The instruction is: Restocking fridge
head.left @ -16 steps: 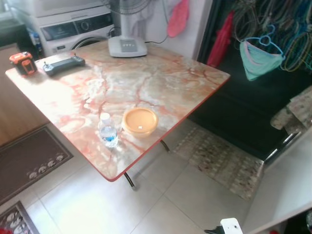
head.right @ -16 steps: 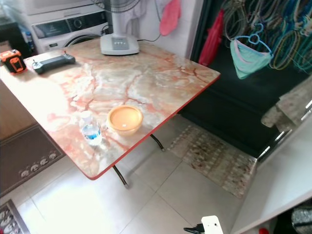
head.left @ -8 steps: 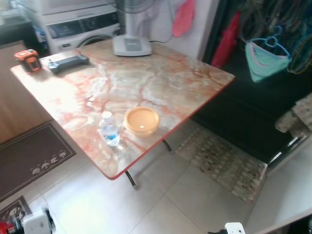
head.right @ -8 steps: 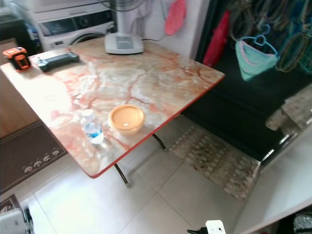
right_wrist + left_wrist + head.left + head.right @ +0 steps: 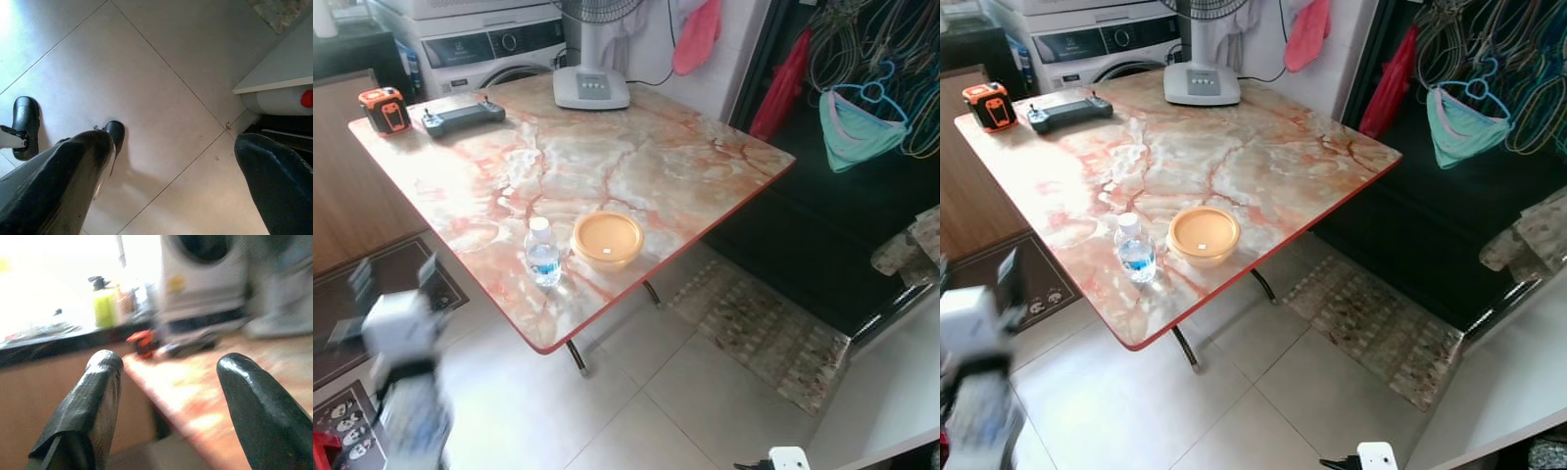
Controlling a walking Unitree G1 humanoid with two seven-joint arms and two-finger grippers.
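A marble-patterned folding table [image 5: 636, 147] with a red edge stands on a pale tiled floor [image 5: 636, 411] and serves as the landmark here. Nearest the viewer, off the table's front-left edge, the robot's left arm [image 5: 401, 382] appears raised and blurred. In its wrist view the left gripper [image 5: 168, 396] has its two black fingers spread apart, holding nothing, pointed about level over the table's left edge. The right gripper [image 5: 171, 196] hangs low over the floor tiles well away from the table, its fingers also spread and empty.

Close to the table's front edge stands a small water bottle [image 5: 543, 254] with a blue label, upright. Just beside it sits a round orange container [image 5: 607, 240]. Across the table, near the far left corner, lie an orange tape measure [image 5: 385, 109] and a dark handheld controller [image 5: 463, 117]. The white base of a standing fan [image 5: 591, 88] rests at the table's far edge. Behind the table is a white washing machine [image 5: 494, 44].
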